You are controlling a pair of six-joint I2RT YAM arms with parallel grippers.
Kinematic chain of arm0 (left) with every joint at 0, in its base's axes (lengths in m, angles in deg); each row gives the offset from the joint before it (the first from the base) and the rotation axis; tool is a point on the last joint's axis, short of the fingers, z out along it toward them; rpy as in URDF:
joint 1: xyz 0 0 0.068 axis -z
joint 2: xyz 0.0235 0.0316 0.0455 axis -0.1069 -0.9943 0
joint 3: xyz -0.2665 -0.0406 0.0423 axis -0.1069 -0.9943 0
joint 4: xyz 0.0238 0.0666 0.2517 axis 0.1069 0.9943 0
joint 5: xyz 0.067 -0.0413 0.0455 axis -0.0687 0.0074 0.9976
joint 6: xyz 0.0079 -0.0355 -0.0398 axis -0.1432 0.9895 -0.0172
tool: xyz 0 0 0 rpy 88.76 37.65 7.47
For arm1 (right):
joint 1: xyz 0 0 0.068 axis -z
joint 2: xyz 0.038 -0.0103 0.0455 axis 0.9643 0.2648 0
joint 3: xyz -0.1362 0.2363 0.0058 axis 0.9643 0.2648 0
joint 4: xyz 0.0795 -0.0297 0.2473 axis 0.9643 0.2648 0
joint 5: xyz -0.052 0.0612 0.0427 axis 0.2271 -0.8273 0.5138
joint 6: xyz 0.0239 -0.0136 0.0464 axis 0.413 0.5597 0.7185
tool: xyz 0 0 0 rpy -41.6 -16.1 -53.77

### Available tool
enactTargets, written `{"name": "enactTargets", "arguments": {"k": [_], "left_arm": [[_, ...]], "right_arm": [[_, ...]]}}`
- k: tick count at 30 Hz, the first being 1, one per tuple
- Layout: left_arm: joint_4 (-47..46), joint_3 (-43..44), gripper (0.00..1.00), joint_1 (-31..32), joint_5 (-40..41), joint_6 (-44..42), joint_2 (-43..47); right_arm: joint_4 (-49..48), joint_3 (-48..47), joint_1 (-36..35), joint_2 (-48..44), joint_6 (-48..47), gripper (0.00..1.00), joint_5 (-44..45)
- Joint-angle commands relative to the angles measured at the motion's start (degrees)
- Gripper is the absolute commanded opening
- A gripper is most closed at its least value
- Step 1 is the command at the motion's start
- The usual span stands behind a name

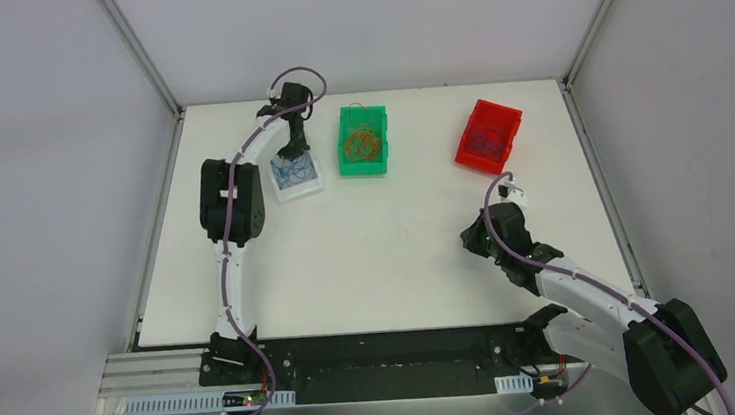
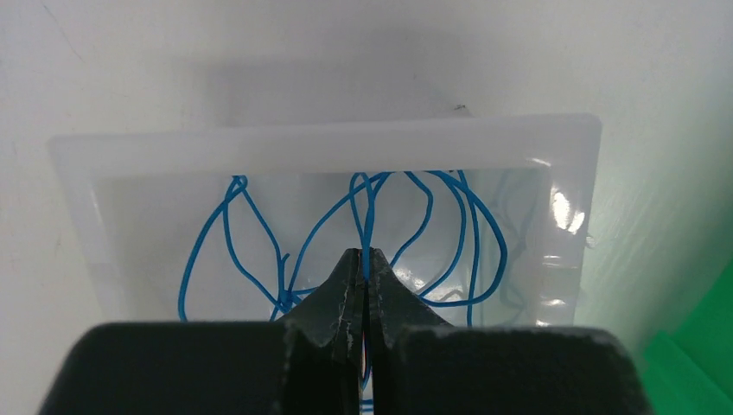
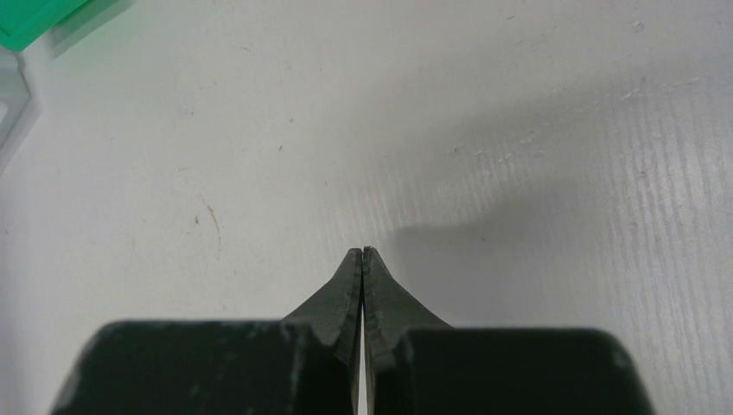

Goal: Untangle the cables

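Thin blue cables (image 2: pixel 285 246) lie looped in a clear plastic tray (image 2: pixel 328 138) at the back left of the table (image 1: pixel 285 174). My left gripper (image 2: pixel 364 257) hangs over this tray, shut on one blue cable that runs up from its tips (image 1: pixel 290 152). A tangle of orange-red cables (image 1: pixel 362 145) sits in a green bin (image 1: pixel 379 126). Dark purple cables (image 1: pixel 483 142) lie in a red bin (image 1: pixel 506 120). My right gripper (image 3: pixel 364 252) is shut and empty, low over bare table at the right (image 1: pixel 474 238).
The green bin's corner (image 3: pixel 30 17) and the clear tray's edge (image 3: pixel 13 104) show at the far left of the right wrist view. Grey walls and metal rails (image 1: pixel 145 66) border the white table (image 1: pixel 378 257).
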Motion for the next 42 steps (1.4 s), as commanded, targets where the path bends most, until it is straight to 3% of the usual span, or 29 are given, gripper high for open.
{"name": "enactTargets", "arguments": {"k": [1,3,8,12,15,17,19,22,25,26,28,29,31,37,40,42], "left_arm": [[2.34,-0.49,0.0,-0.29,0.95,-0.64,-0.18],[2.89,-0.61,0.0,-0.29,-0.53,-0.71,0.27],[4.85,0.44,0.34,-0.36,-1.62,-2.0,5.21],[6.9,2.66,0.46,-0.4,-1.6,-2.56,8.63],[7.69,2.46,0.61,-0.38,-1.78,-2.32,11.34],[7.83,1.38,0.76,-0.33,-1.93,-1.78,13.45],[7.82,0.09,0.97,-0.36,-2.91,-1.51,15.52],[7.75,-2.25,0.99,-0.33,-4.4,-0.71,19.19],[6.72,-8.0,0.99,-0.29,-4.98,1.07,24.93],[5.23,-11.11,0.99,-0.25,-5.76,1.57,27.39],[1.17,-18.09,0.99,-0.29,-7.75,2.77,33.09],[-0.88,-21.56,0.99,-0.25,-8.93,3.32,36.31],[-4.62,-28.42,0.99,-0.2,-10.35,4.52,42.98],[-10.05,-44.33,0.99,-0.07,-10.73,9.09,57.92],[-16.44,-56.02,0.99,-0.06,-8.92,8.59,66.98],[-23.71,-65.05,0.99,0.2,-8.26,5.06,73.22]], "right_arm": [[-1.89,-2.42,0.52,0.35,0.32,0.0,0.0],[-2.11,-2.5,0.52,0.68,0.36,0.0,-0.33],[-2.19,-2.78,0.49,1.13,0.41,0.0,-0.67],[-2.1,-2.53,0.57,0.46,0.37,0.0,-0.5],[-1.87,-2.43,0.58,0.17,0.3,0.0,-0.47],[-1.78,-2.42,0.57,0.05,0.28,0.0,-0.42],[-1.75,-2.52,0.58,0.09,0.29,0.0,-0.42],[-1.34,-2.84,0.59,0.31,0.19,0.0,-0.44],[-1.37,-2.95,0.57,-0.36,-0.34,0.19,-0.39],[-1.47,-2.83,0.59,-0.79,-0.6,0.3,-0.46],[-1.85,-2.41,0.64,-2.15,-0.89,0.72,-0.11],[-2.02,-1.93,0.57,-2.94,-0.94,0.84,0.44],[-2.15,-1.51,0.65,-4.75,-1.26,0.96,1.69],[2.0,-4.46,0.72,-9.37,-3.62,0.99,1.41],[5.69,-6.91,0.67,-12.73,-5.9,0.99,5.58],[-0.21,-4.78,0.69,-16.15,-10.13,0.99,5.97]]}}
